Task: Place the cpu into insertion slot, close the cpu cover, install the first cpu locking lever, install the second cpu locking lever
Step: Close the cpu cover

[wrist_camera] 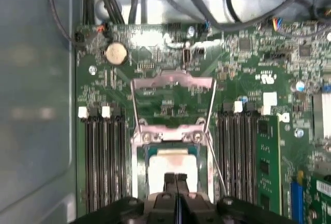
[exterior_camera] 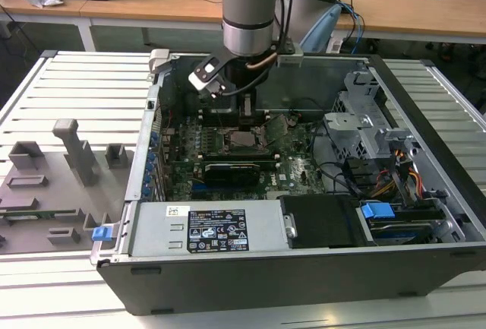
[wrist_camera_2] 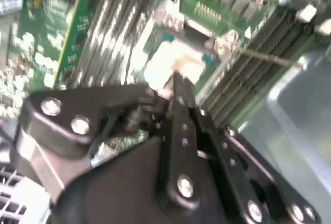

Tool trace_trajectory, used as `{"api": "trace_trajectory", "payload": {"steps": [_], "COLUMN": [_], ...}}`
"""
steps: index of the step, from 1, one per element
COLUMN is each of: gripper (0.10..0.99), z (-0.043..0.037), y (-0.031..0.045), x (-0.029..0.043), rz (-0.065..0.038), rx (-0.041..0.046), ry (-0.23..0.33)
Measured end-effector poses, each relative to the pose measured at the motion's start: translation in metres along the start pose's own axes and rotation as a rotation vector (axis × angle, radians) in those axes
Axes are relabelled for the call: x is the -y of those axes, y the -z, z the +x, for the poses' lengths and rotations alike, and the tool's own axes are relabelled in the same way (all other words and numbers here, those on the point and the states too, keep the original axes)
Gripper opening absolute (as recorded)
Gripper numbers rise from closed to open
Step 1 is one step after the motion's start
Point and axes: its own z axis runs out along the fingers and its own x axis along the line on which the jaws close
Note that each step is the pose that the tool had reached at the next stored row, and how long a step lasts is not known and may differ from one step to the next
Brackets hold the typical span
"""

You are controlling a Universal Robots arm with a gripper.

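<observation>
A robotics lab or workshop: an open black metal computer case [exterior_camera: 304,287] lies on a pale slatted metal workbench [exterior_camera: 83,86], grey plastic fixtures [exterior_camera: 76,154] beside it, long wooden desks [exterior_camera: 152,1] behind.

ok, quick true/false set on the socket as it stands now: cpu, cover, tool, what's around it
1. The cpu lies in the insertion slot. True.
2. The cpu cover is closed over the chip. False: it is swung open, clear of the cpu.
3. The tool is wide open. False: it is shut, with its tip at the cpu.
4. Memory slots run along both sides of the insertion slot. True.
</observation>
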Motion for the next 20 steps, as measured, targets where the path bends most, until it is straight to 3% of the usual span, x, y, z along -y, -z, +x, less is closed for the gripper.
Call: {"api": "trace_trajectory", "payload": {"steps": [2,4,11,14,17,20], "gripper": [0.106,0.106,0.106,0.106,0.106,0.106], "z": [0.0,0.0,0.0001,-0.0081,-0.0079,-0.0076], "y": [0.0046,0.0171,0.0432,0.0435,0.0427,0.0421], "x": [-0.0002,-0.0009,-0.0022,-0.0032,-0.0165,-0.0284], "rz": [0.001,0.005,0.013,0.013,0.031,0.035], "rx": [-0.0001,0.0001,0.0004,-0.0005,-0.0009,-0.002], "ry": [0.0,0.0,0.0,0.004,0.024,0.03]}}
